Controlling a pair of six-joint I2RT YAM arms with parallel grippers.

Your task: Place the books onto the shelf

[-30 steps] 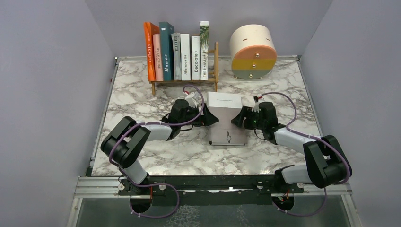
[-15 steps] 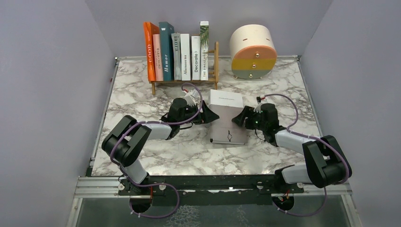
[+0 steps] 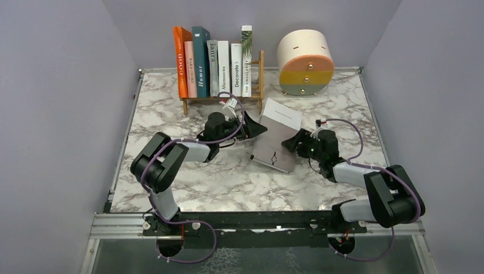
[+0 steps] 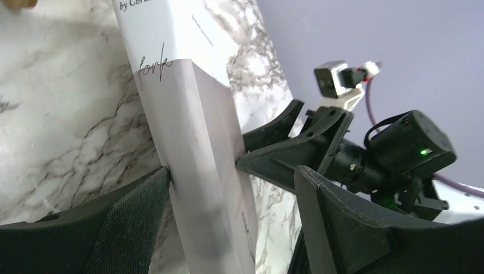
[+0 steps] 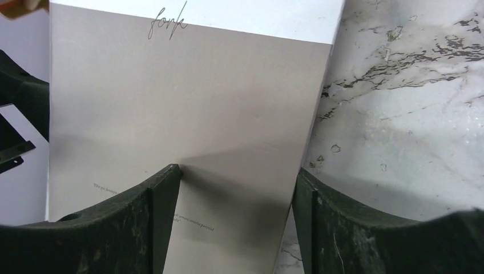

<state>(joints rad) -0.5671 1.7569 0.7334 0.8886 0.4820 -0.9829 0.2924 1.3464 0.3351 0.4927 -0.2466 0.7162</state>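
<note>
**A:** How many books are already on the shelf?

**B:** Seven books (image 3: 214, 60) stand upright in a row on the light-wood shelf (image 3: 261, 80). It sits at the far edge of the marble tabletop (image 3: 171, 120), left of the middle. From the left they are orange, pink, dark teal, grey, two white, then a palm-leaf cover at the right end. A round drawer unit (image 3: 306, 61) stands toward the far right corner.

**A:** What is left?

**B:** One pale grey book (image 3: 277, 137), near the middle of the tabletop, just in front of the shelf's right end. It is tipped up and leaning between the two arms.

**A:** Is either arm gripping it?

**B:** Neither pinches it, as far as I can see. The left tool (image 3: 258, 130) is spread wide around one edge. One finger touches the book and the other stands apart. The right tool (image 3: 291, 141) is also parted, and its fingertips (image 5: 160, 194) rest against the flat cover from the opposite side.

**A:** So how far along is it?

**B:** Nearly finished, I judge. This last book needs a proper grip, a lift and a slot on the shelf. Whether room remains at the right end, I cannot tell.
</note>
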